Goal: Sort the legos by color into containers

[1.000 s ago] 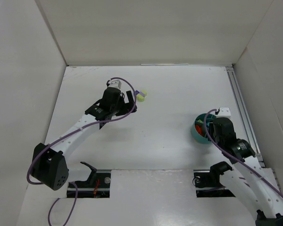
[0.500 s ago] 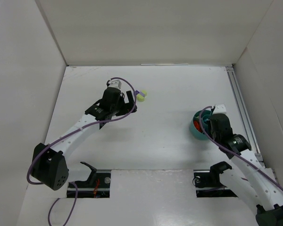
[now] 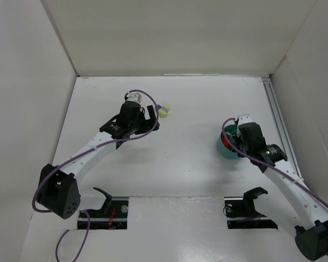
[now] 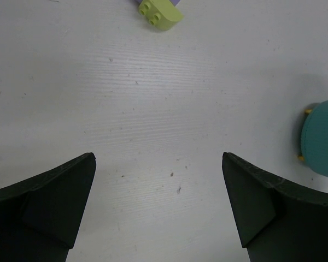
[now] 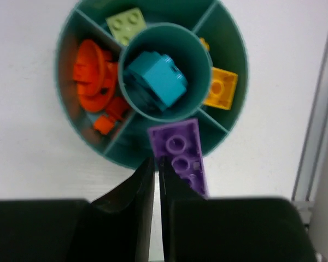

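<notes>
The teal bowl (image 5: 87, 136) lies under my right gripper (image 5: 157, 161). Its central cup holds a teal brick (image 5: 156, 82). Its outer compartments hold orange-red pieces (image 5: 93, 76), a pale green brick (image 5: 126, 24) and a yellow brick (image 5: 221, 90). My right gripper is shut and empty, with a purple brick (image 5: 177, 155) at the bowl's near rim. My left gripper (image 4: 158, 207) is open and empty over bare table. A pale green brick (image 4: 160, 12) with a purple piece (image 4: 175, 2) behind it lies ahead of it. In the top view they (image 3: 164, 112) lie just right of the left gripper (image 3: 151, 117).
White walls stand on the left, far and right sides. A metal rail (image 3: 279, 120) runs along the table's right edge, close to the bowl (image 3: 223, 150). The bowl's side (image 4: 322, 139) shows at the right of the left wrist view.
My right arm has swung to the left and away from me, bringing the gripper over the bowl. The left arm has not moved.
</notes>
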`<state>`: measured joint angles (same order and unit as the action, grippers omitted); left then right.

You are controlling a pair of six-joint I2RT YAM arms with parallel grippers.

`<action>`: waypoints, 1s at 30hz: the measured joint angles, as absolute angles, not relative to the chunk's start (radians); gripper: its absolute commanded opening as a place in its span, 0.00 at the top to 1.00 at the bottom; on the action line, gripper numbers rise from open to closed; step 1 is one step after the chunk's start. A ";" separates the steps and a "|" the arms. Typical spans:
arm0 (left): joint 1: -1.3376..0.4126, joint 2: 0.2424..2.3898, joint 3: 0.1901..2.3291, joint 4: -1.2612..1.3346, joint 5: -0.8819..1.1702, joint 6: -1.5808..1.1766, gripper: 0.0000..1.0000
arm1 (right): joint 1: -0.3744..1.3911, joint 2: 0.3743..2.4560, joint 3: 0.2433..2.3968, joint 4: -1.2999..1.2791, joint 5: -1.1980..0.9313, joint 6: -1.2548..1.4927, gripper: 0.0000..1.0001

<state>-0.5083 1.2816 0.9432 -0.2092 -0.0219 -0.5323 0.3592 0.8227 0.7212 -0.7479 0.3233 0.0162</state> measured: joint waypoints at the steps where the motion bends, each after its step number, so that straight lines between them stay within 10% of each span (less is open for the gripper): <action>1: -0.508 1.283 0.943 -0.209 -0.019 -0.532 0.00 | 0.359 0.837 0.732 -0.749 0.315 0.007 1.00; 18: -0.503 1.330 0.947 -0.179 0.005 -0.522 0.00 | 0.360 0.987 0.923 -0.925 0.244 -0.150 0.92; 25: -0.433 1.481 1.082 -0.160 0.034 -0.516 0.00 | 0.360 0.897 0.925 -0.791 0.131 -0.245 0.30; 26: -0.424 1.518 1.115 -0.152 0.034 -0.516 0.00 | 0.360 0.891 0.927 -0.769 0.120 -0.254 0.01; 30: -0.402 1.674 1.237 -0.097 0.067 -0.463 0.00 | 0.360 0.889 0.939 -0.704 0.102 -0.278 0.00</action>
